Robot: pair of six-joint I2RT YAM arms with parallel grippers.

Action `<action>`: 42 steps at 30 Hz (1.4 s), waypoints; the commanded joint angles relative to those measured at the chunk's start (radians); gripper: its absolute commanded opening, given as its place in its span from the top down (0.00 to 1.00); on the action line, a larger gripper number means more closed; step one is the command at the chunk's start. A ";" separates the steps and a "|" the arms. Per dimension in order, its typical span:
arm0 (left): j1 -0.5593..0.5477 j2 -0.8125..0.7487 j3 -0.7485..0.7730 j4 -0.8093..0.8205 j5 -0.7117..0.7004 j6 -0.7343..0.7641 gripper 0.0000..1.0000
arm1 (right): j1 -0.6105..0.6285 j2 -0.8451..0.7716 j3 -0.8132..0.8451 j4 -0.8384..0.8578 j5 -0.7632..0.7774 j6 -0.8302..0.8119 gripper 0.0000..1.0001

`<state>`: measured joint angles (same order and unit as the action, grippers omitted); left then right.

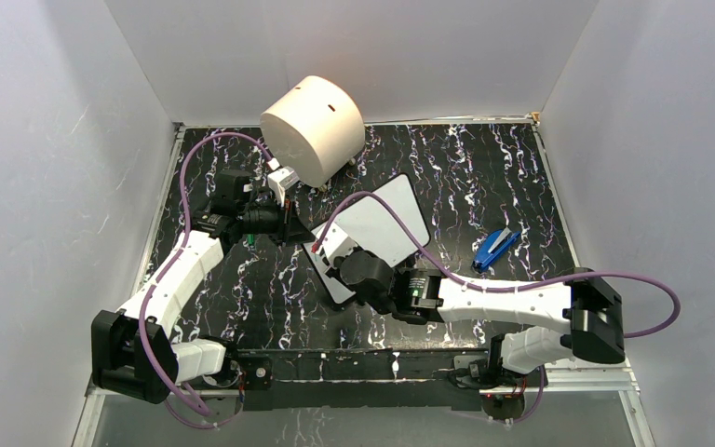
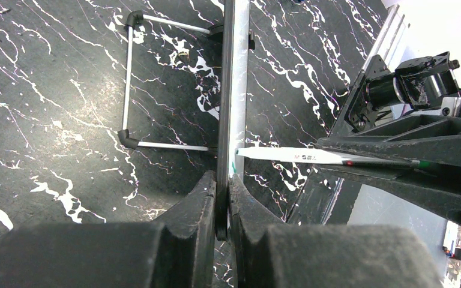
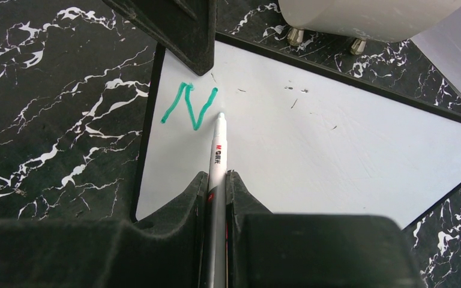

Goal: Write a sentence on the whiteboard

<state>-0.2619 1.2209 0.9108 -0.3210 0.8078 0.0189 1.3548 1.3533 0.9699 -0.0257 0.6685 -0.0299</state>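
- The black marbled table [image 1: 484, 177] carries the whiteboard near its middle.
- A cream cylinder [image 1: 314, 116] sits just behind the whiteboard's far corner.
- The whiteboard [image 1: 386, 219] is propped on a wire stand [image 2: 129, 78] behind it, so its face leans toward the arms. Writing has barely begun and nearly all of the face is bare.
- The right gripper [image 3: 216, 180] hovers over the whiteboard's left part. Its fingers are pinched nearly together around the marker's barrel, with no slack visible.
- The left gripper [image 2: 221, 186] is clamped on the whiteboard's left edge, one finger on each face, bracing it.
- A blue stapler-like object [image 1: 495, 249] lies well to the right of the whiteboard.
- The marker [image 3: 218, 150] points up the whiteboard. In the left wrist view its tip appears to meet the face.
- Of the sentence [image 3: 189, 106], only a green "N" is written, near the whiteboard's upper left corner, and the tip is just to its right.
- My judgement is that the next letter comes next. That calls for light, even tip pressure, small strokes close beside the "N", and a firm brace so the whiteboard does not tip back.
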 commanded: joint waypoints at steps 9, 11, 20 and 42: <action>-0.008 0.018 -0.004 -0.055 -0.056 0.039 1.00 | -0.003 0.014 0.026 0.048 -0.007 0.008 1.00; -0.008 0.020 -0.003 -0.055 -0.055 0.039 1.00 | -0.003 0.016 0.026 0.049 -0.009 0.008 1.00; -0.007 0.021 -0.003 -0.054 -0.056 0.039 1.00 | -0.006 0.017 0.023 0.049 -0.011 0.010 1.00; -0.007 0.017 -0.004 -0.054 -0.054 0.039 1.00 | -0.011 0.012 0.015 0.032 0.014 0.021 1.00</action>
<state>-0.2619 1.2213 0.9115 -0.3214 0.8055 0.0189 1.3540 1.3678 0.9699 -0.0257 0.6590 -0.0219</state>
